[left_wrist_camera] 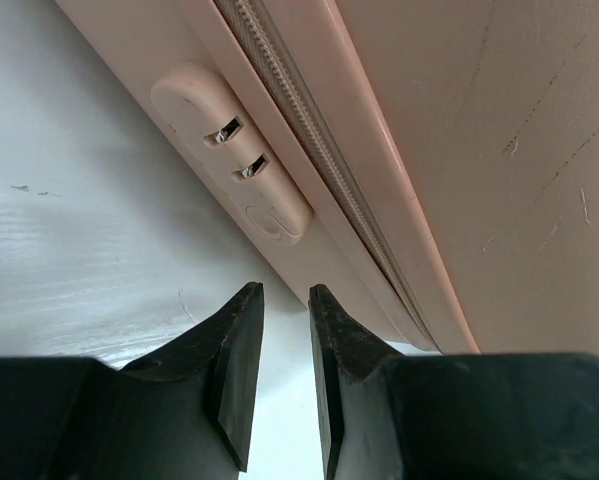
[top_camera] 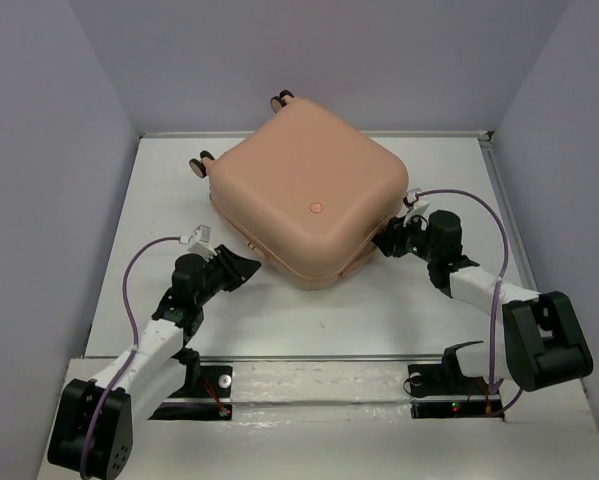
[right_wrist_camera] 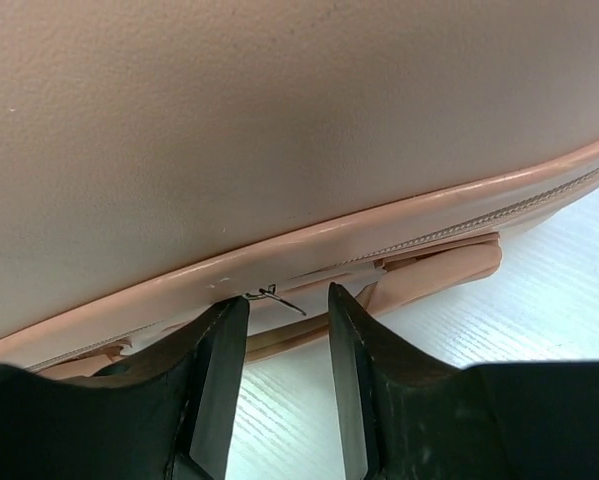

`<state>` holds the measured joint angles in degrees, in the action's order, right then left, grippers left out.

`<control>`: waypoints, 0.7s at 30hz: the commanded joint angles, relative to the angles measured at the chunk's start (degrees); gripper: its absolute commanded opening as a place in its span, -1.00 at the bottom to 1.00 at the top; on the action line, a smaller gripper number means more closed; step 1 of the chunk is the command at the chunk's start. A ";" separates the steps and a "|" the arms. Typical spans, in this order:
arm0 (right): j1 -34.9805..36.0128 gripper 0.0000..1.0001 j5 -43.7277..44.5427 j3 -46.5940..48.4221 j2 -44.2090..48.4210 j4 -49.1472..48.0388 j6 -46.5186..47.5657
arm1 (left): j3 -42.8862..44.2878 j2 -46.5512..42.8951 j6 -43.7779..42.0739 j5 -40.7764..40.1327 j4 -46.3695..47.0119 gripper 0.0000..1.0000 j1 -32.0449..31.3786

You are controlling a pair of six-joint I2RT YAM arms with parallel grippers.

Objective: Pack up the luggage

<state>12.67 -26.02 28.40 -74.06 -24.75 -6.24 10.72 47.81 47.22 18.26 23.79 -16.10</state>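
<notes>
The right gripper [right_wrist_camera: 287,303], jaws slightly apart, brackets the zipper pull [right_wrist_camera: 275,294] on the luggage [top_camera: 309,190] lying flat at upper centre; it should pinch the pull squarely before dragging. The left gripper [left_wrist_camera: 286,297], also apart, holds nothing.

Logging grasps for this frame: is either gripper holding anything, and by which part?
Nothing is held: left gripper and right gripper are open at the luggage seam.

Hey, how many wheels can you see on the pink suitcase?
4. A pair of small black-and-pink wheels sticks out at the far corner of the peach-pink hard-shell suitcase, another pair at its left corner. More may be hidden under it.
</notes>
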 commanded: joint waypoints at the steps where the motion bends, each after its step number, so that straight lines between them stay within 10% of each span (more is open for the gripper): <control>1: 0.34 -0.10 -3.86 0.08 -0.12 -12.06 0.79 | 0.27 -0.53 -1.52 1.43 2.58 -0.30 -0.51; 6: 0.34 -0.06 -2.10 -3.17 -0.91 -19.09 0.35 | 1.32 0.35 -2.75 2.04 2.05 -0.32 -1.39; 16: 0.34 -0.84 -5.79 -3.97 -3.64 -28.24 -1.84 | 3.69 1.50 -4.77 0.37 0.65 -0.36 -5.17; 21: 0.34 -0.86 -7.02 -5.98 -1.88 -28.59 -4.64 | 4.74 1.93 -5.03 -0.86 0.64 -0.36 -7.97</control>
<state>12.71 -29.76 23.68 -78.43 -42.39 -7.92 12.49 49.39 44.01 18.48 22.96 -21.85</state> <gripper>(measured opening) 0.076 0.319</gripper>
